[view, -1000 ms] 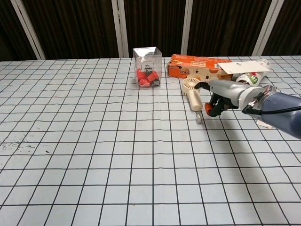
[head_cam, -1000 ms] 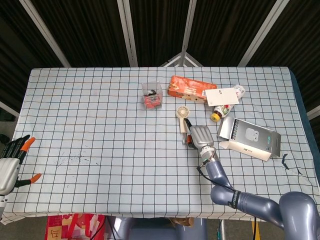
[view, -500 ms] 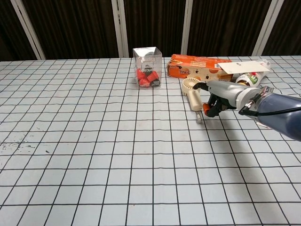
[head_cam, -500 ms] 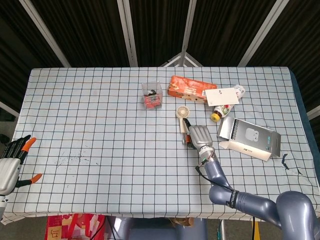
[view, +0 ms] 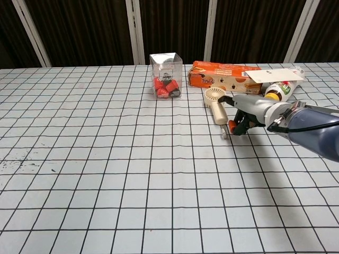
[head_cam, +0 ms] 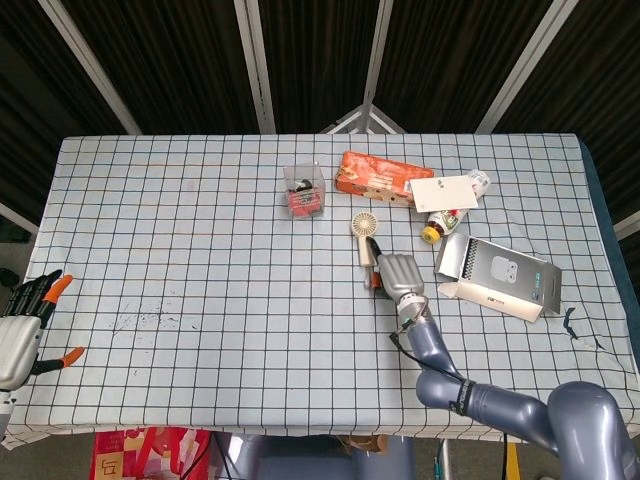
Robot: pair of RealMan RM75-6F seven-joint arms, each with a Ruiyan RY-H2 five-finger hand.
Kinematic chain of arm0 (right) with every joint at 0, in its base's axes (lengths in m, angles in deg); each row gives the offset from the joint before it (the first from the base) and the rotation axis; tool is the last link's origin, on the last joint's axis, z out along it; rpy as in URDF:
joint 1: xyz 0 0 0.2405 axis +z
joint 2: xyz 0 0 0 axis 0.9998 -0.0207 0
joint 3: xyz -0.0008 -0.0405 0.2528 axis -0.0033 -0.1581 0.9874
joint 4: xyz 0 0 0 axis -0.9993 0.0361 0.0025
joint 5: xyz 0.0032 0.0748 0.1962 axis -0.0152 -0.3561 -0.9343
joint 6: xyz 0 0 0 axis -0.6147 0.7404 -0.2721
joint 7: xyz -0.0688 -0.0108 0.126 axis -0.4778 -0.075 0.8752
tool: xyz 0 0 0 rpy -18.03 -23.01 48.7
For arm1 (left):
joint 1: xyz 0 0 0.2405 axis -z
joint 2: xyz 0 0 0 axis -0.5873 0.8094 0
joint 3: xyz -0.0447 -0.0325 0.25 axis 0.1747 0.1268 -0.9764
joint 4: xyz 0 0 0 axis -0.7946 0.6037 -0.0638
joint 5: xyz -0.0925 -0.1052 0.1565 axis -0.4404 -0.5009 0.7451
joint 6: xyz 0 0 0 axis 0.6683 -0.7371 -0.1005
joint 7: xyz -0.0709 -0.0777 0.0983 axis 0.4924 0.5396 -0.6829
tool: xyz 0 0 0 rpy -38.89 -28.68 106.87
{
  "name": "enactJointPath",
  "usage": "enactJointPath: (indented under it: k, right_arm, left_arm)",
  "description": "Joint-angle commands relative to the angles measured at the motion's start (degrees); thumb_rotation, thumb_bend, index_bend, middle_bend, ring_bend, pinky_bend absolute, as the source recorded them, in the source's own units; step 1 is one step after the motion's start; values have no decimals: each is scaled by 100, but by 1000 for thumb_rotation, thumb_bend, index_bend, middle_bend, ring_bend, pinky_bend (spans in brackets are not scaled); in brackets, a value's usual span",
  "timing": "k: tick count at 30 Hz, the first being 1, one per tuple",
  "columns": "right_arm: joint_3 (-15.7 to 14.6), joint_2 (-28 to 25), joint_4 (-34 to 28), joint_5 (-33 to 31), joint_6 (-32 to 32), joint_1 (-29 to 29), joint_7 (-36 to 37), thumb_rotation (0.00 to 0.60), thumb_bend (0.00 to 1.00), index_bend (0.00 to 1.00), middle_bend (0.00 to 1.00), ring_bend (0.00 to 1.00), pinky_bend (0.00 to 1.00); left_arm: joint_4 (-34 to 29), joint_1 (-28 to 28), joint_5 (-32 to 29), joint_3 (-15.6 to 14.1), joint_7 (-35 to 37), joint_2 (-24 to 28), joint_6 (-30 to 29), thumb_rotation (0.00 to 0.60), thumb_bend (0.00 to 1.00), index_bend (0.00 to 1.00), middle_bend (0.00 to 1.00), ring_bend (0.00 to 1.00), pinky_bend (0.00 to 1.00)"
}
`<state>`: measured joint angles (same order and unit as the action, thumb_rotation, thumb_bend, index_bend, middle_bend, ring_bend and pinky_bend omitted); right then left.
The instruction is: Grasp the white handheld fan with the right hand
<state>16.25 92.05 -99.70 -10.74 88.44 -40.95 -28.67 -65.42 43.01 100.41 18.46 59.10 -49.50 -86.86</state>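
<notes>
The white handheld fan (head_cam: 365, 238) lies flat on the checked tablecloth, round head toward the far side, handle pointing toward me. In the chest view the fan (view: 216, 104) is just left of my right hand (view: 253, 108). The hand's index finger reaches toward the fan head and its orange-tipped thumb curls near the handle's lower end, with the handle at the mouth of that gap. No grip shows. From the head view the right hand (head_cam: 399, 274) covers the table just right of the handle. My left hand (head_cam: 20, 328) hangs off the table's left edge, fingers spread, holding nothing.
Behind the fan stand a clear box of red items (view: 166, 75) and a long orange carton (view: 222, 75) under a white card (view: 273, 75). A bottle (head_cam: 445, 222) and a grey-and-white box (head_cam: 500, 275) lie to the right of my right hand.
My right hand has edged a little left and lower toward the fan's handle. The fan has not moved, nor has the left hand.
</notes>
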Motion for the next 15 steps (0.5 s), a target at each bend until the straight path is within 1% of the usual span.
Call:
enactJointPath:
  k: [1,15]
  right_arm:
    - [-28,35,16,-13,-17,3,-12,600,697,0,803,907,905]
    - [-249,185,192,-161,-26,-37,-235,600,699,0,803,907,905]
  left_arm:
    - [1,0,-1,-1,2,0,1,600,48,0,0,0,0]
    - [-6,0,4,-3,38,13,-4,600,48,0,0,0,0]
